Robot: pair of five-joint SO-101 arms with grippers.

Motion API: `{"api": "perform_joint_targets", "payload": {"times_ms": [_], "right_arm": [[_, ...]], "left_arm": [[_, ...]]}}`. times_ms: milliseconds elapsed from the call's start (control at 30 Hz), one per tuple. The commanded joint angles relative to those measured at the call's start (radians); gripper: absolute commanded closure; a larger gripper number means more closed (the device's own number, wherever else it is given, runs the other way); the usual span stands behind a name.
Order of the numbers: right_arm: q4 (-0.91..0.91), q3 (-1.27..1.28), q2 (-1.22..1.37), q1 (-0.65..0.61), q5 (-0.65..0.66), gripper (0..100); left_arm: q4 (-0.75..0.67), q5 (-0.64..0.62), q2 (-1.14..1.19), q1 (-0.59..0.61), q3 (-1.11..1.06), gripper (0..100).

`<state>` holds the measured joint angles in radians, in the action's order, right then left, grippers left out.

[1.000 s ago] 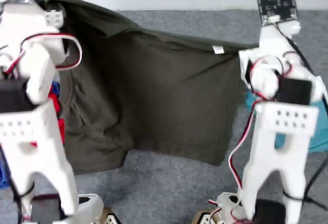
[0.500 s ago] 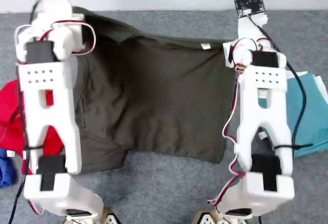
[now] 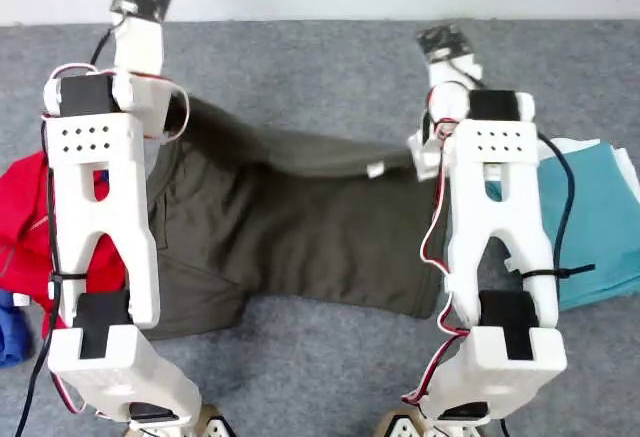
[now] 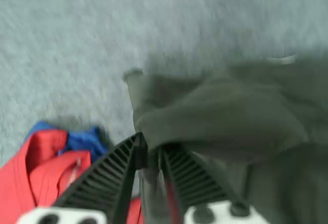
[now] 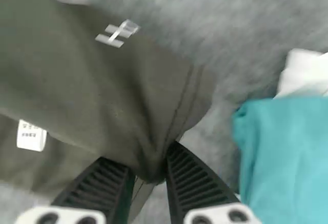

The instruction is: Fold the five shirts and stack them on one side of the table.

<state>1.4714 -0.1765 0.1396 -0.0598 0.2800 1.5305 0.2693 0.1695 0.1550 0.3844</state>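
Observation:
A dark olive shirt [image 3: 300, 227] lies spread on the grey table between my two arms, its far edge held up off the table. My left gripper [image 4: 149, 155] is shut on the shirt's [image 4: 225, 116] far left corner. On the other far corner of the olive shirt [image 5: 102, 80], my right gripper [image 5: 149, 170] is shut as well. A teal shirt [image 3: 595, 227] lies folded at the right, with white cloth [image 5: 307, 73] beside it. A red shirt [image 3: 25, 217] and a blue shirt [image 3: 10, 327] lie at the left.
The grey table [image 3: 320, 67] is bare behind the olive shirt, up to the white wall. Both arm bases stand at the near edge. Red cloth [image 4: 36, 167] and blue cloth [image 4: 77, 137] lie close beside my left gripper.
Both arms have lowered and drawn the shirt's far edge toward the near side. The raised cloth has come lower but is still held up off the table.

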Motion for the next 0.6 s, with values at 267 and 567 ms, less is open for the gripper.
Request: {"api": "perform_joint_targets", "payload": {"times_ms": [267,567], "right_arm": [[0.183,0.02,-0.005,-0.042,0.046,98.9],[0.071,0.281,-0.008,-0.048,0.046,98.9]], "left_arm": [[0.222,0.141,-0.002,0.069,0.005,99],[0.204,0.138,-0.008,0.075,-0.249,99]]}}
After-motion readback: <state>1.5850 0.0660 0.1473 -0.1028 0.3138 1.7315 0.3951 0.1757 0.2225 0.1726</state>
